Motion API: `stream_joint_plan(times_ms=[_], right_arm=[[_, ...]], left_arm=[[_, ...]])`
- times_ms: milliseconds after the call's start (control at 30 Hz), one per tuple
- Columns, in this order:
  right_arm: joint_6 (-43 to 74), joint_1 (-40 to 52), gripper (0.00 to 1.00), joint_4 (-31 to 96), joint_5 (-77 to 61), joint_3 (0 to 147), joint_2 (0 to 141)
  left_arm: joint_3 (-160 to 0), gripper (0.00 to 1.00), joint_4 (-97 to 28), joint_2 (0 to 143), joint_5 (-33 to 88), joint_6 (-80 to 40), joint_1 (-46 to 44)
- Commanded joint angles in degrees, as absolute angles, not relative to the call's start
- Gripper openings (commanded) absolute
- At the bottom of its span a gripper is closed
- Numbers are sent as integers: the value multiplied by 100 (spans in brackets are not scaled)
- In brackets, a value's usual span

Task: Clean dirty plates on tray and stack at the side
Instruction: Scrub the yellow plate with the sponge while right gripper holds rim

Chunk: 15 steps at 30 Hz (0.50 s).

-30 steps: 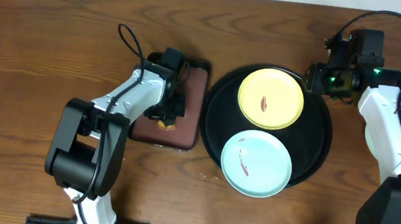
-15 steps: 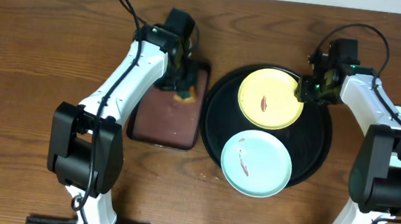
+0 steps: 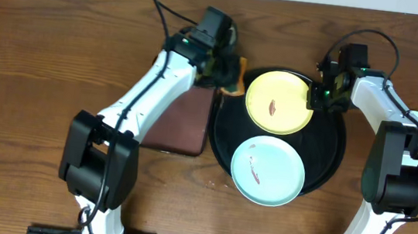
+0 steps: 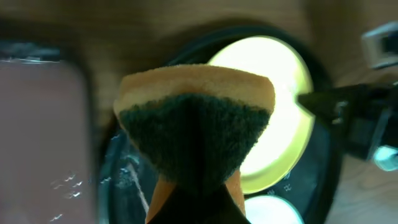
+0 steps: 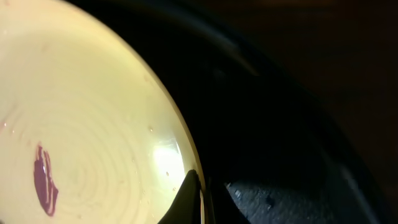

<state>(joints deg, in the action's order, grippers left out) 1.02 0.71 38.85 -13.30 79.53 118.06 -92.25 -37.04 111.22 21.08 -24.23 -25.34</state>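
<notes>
Left tool [image 3: 229,75] now beside yellow plate [image 3: 277,101]

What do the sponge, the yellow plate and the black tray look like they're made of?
Two-layer sponge: soft yellow-orange foam backed by dark green fibrous scouring pad, matte. Small round yellow plate: smooth, glossy, likely plastic or glazed ceramic; it shows a highlight and faint concentric rings. Large round black tray: glossy, probably plastic, with reflections.

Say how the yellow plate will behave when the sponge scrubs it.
It may slide: the yellow plate lies on the glossy tray, so the sponge could shove it unless the right gripper at its rim steadies it. Looks rigid, unlikely to flex.
</notes>
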Motion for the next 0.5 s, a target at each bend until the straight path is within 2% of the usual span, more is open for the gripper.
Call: stream_joint_plan(times_ms=[0, 467], right_arm=[[189, 261, 1, 4193, -1363, 7898, 11832], [421, 563, 1, 4475, -1229, 7898, 11795]], left_arm=[[-9325, 8, -3378, 11142, 2185, -2873, -2744], [-9325, 7, -2456, 12326, 2235, -3946, -3647]])
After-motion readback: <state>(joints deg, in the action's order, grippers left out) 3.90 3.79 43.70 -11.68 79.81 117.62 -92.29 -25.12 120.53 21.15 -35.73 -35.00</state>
